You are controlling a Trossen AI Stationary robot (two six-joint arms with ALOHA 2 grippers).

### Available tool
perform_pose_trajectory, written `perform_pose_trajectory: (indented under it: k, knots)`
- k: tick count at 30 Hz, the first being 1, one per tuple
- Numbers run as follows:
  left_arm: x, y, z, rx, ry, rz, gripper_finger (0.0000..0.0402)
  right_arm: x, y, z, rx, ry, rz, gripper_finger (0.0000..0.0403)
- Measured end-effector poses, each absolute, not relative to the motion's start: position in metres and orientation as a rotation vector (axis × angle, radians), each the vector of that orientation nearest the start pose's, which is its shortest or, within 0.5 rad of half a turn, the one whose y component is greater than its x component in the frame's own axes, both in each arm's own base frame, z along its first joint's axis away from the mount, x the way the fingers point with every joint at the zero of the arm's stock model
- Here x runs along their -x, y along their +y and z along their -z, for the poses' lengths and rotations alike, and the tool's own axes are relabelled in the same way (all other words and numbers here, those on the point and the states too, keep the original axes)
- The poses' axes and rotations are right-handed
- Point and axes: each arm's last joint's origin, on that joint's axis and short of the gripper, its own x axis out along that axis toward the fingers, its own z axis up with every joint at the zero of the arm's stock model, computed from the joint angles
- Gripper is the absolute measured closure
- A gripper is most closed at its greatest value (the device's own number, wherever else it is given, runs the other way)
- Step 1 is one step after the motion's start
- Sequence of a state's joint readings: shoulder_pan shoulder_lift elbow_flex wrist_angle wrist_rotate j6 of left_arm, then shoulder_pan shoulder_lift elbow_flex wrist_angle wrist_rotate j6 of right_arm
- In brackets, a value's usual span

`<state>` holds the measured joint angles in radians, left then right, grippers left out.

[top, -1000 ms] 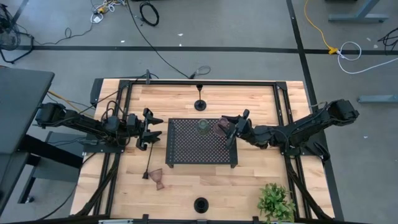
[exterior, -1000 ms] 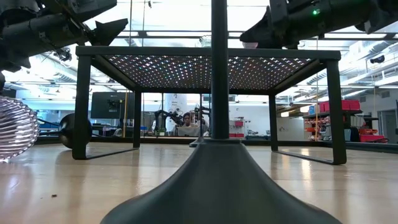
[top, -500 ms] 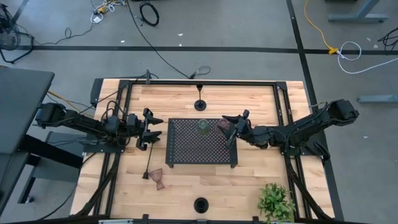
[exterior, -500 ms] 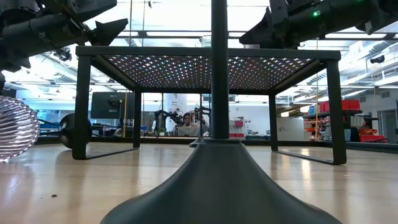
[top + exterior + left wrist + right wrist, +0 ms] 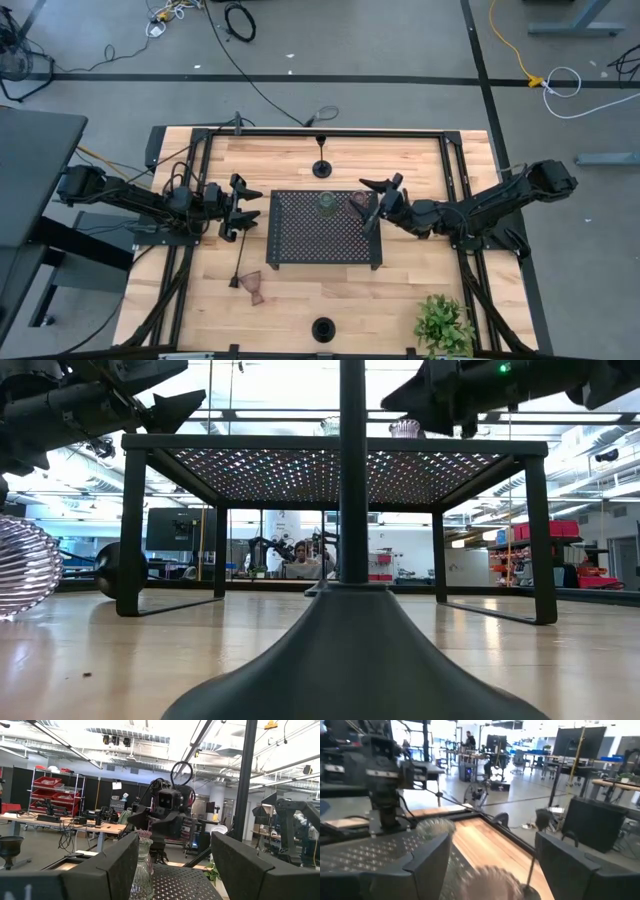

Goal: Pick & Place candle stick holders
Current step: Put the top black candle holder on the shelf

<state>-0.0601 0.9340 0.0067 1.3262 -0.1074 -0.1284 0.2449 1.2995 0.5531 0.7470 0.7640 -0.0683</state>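
Pinkish-brown glass holder now stands freed on the black tray; right claw has released it, left claw hangs open beside the tray.

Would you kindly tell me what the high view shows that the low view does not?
Only the high view shows the plant. Only the low view shows the person in the room behind. Both show the tray, the pinkish holder on it, and the open right hand beside it.
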Motion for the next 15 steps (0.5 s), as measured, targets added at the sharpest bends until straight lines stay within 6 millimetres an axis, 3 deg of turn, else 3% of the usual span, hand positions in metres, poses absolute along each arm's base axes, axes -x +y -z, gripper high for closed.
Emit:
perform_pose_trajectory:
  k: [5,8,15]
  knots:
    - [-0.147,-0.006,-0.193,0.16,-0.4,-0.021,0.0154,-0.261,0.048,-0.251,0.115,-0.009,0.499,0.0114]
    - [-0.147,-0.006,-0.193,0.16,-0.4,-0.021,0.0154,-0.264,0.047,-0.264,0.149,-0.02,0.571,0.0117]
    - [-0.147,-0.006,-0.193,0.16,-0.4,-0.021,0.0154,-0.268,0.029,-0.292,0.19,-0.016,0.675,0.0119]
